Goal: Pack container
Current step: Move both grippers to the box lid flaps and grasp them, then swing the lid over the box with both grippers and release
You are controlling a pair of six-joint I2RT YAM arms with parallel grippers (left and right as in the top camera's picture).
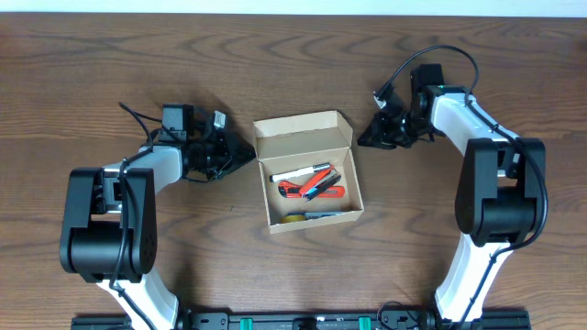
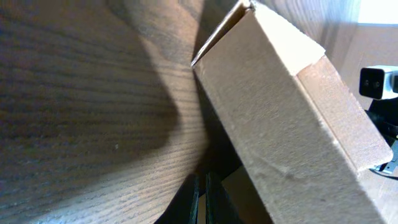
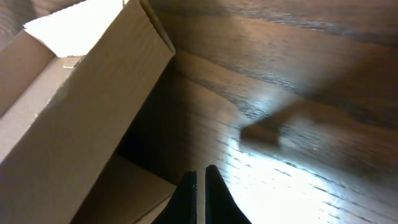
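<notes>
Though open, container point(image 1: 303, 133) beside left pincer point(image 1: 248, 155).

I have my left gripper point(image 1: 240, 156) and right gripper point(image 1: 369, 137) closed, low near the middle of the counter point(image 1: 92, 55), pointing toward each other

The container point(image 1: 308, 174) — a tan cardboard box — lies mid-table, flap lid open, tools inside.

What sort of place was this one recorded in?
Probably a robotics lab bench: two robot arms on a rail at the edge of a wood-grain table, an open cardboard box of tools between them.
</notes>
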